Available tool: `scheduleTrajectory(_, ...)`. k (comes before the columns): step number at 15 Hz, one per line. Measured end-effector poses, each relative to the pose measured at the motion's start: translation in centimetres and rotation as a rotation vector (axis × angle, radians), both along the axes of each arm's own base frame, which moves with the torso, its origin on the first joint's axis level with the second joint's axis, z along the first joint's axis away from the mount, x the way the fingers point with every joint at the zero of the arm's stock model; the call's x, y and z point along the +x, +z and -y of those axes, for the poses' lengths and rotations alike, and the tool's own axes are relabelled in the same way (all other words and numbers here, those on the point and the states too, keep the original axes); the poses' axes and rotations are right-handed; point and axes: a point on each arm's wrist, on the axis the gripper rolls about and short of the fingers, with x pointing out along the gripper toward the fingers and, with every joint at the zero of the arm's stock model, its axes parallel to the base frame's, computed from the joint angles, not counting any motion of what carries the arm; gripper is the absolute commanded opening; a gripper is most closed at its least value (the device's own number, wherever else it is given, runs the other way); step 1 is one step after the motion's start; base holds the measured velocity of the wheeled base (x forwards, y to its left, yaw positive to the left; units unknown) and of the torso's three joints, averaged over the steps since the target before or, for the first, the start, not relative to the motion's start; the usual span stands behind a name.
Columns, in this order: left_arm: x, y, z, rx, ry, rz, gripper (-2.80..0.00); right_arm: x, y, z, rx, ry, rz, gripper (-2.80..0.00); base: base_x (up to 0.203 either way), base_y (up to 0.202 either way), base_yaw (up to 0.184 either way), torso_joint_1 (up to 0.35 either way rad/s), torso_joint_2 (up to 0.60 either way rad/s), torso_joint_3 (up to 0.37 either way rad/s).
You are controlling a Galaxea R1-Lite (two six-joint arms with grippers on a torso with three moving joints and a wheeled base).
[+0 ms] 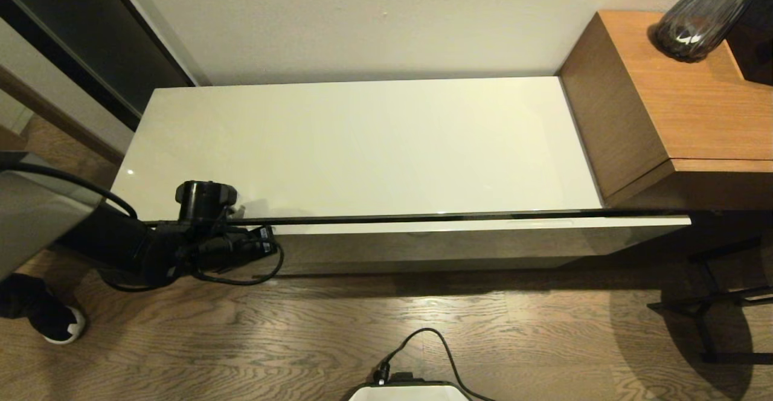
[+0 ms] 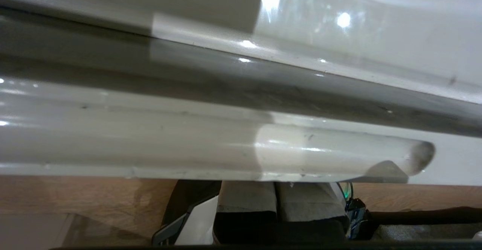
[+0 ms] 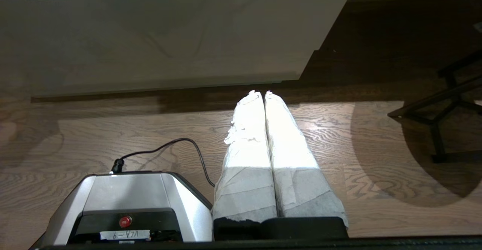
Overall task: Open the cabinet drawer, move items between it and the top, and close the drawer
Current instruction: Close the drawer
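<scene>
Right gripper [image 3: 263, 93] closed above floor, left gripper [image 2: 276, 189] closed under cabinet drawer [image 2: 150, 144] handle, base label upside down.

Left hand [image 1: 256, 241] reaches forward, fingers pressed together; right hand [image 3: 263, 93] hangs parked, fingers together.

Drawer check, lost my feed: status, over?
Left pincer shut, at drawer front's left end. Right pincer shut, parked low. Drawer slightly open. Top bare. Nothing blocking.

Head view high above the cabinet top [image 1: 362, 141]; both wrist views low, the left facing the drawer front [image 3: 158, 46], the right the floor.
</scene>
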Motion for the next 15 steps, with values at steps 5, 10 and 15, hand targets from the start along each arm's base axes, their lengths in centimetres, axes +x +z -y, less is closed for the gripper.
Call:
scheduleTrajectory(5,0.1,1.7,-0.4,0.003,0.009,0.007,-2.8,0.0,0.0,0.0,-0.001,0.0,0.0,-2.8,0.0,0.0,0.0,0.0,0.0,0.0)
scheduleTrajectory(10,-0.5,3.4,-0.6,0.014,0.019,0.011,-2.8,0.0,0.0,0.0,0.0,0.0,0.0,-2.8,0.0,0.0,0.0,0.0,0.0,0.0)
scheduleTrajectory(15,-5.7,7.4,-1.0,0.024,0.011,0.033,-2.8,0.0,0.0,0.0,0.0,0.0,0.0,-2.8,0.0,0.0,0.0,0.0,0.0,0.0)
